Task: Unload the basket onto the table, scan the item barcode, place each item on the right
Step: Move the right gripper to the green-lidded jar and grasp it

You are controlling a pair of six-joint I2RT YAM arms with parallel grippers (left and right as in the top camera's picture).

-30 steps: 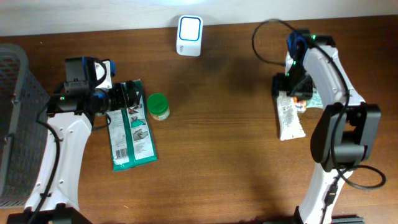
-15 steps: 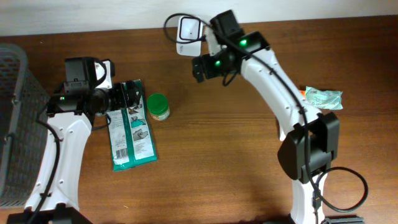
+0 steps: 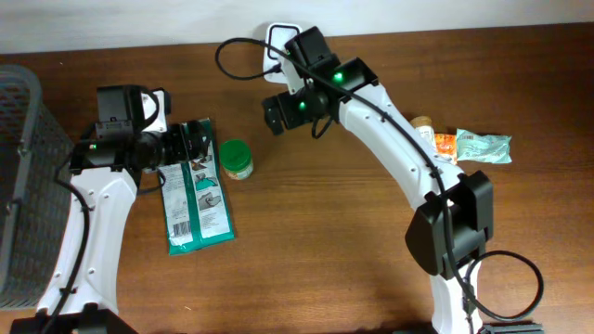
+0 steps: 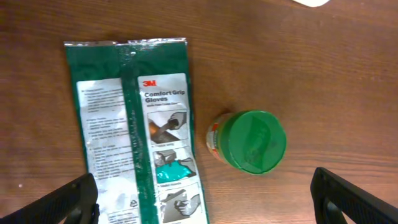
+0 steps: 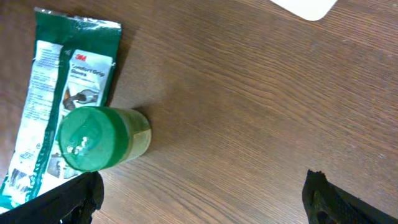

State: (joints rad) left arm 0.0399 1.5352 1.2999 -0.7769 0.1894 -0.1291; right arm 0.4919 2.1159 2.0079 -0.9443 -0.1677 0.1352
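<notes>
Hidden:
- The glove packet (image 3: 195,195) lies flat toward the near-left of the tabletop (image 3: 325,250). Its far end is tucked under the left claw (image 3: 190,141).
- A barcode can be made out on it from the overhead view.
- The wrappers (image 3: 475,147) by the right edge sit partly behind the right arm (image 3: 390,139), and their print is too small to read.
- The scanner (image 3: 277,33) at the far edge is partly covered by that arm and its cable (image 3: 232,56). Much of its white body shows.

Room:
- A basket (image 3: 20,176) fills the left edge.
- Bare wood runs wide through the centre and near-right.
- The jar (image 3: 235,159), with a green lid, stands upright just beside the packet's right edge.

Claws:
- The left claw is spread wide over the packet's far end, pinching nothing.
- The right claw (image 3: 273,111) is spread wide and empty, between the jar and the scanner.

Change:
- A second ago the right arm was over the wrappers at the right. It has swung across to the far edge.
- The left arm, packet and jar are unmoved.
</notes>
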